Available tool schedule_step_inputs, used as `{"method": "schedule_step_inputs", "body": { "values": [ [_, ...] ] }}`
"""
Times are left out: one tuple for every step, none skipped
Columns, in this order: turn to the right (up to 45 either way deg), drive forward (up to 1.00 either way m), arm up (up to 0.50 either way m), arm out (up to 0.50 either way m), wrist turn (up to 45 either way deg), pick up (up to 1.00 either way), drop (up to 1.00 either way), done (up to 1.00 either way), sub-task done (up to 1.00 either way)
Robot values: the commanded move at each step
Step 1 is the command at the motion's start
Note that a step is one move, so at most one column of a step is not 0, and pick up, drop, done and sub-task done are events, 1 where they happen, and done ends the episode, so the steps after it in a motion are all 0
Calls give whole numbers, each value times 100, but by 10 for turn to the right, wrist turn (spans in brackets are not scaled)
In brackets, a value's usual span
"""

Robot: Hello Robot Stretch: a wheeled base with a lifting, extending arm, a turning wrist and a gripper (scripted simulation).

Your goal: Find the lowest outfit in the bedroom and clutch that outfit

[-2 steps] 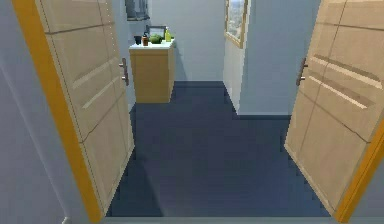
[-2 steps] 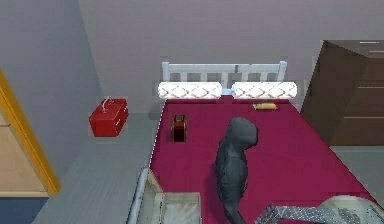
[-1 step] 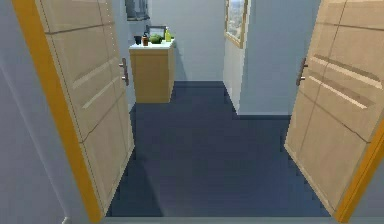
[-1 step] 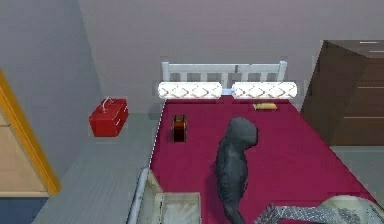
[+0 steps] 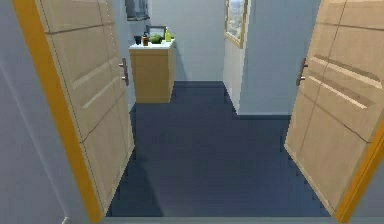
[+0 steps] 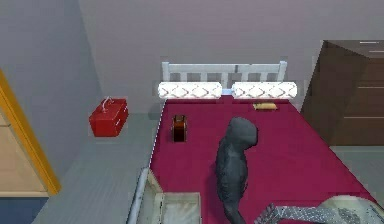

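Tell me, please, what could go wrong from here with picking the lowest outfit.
1. The grey gripper in front of the bed might be taken for an outfit, as might the patterned part of the robot at the arm side view's bottom edge.
2. Driving ahead could clip the wooden doors flanking the forward view.

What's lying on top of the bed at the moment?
On the maroon bed: two patterned pillows at the headboard, a small dark object and a small tan object. The gripper hides part of the bed behind it.
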Motion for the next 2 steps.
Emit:
{"method": "schedule_step_inputs", "body": {
  "values": [
    [0,0,0,0,450,0,0,0,0],
    [0,0,0,0,450,0,0,0,0]
  ]
}}
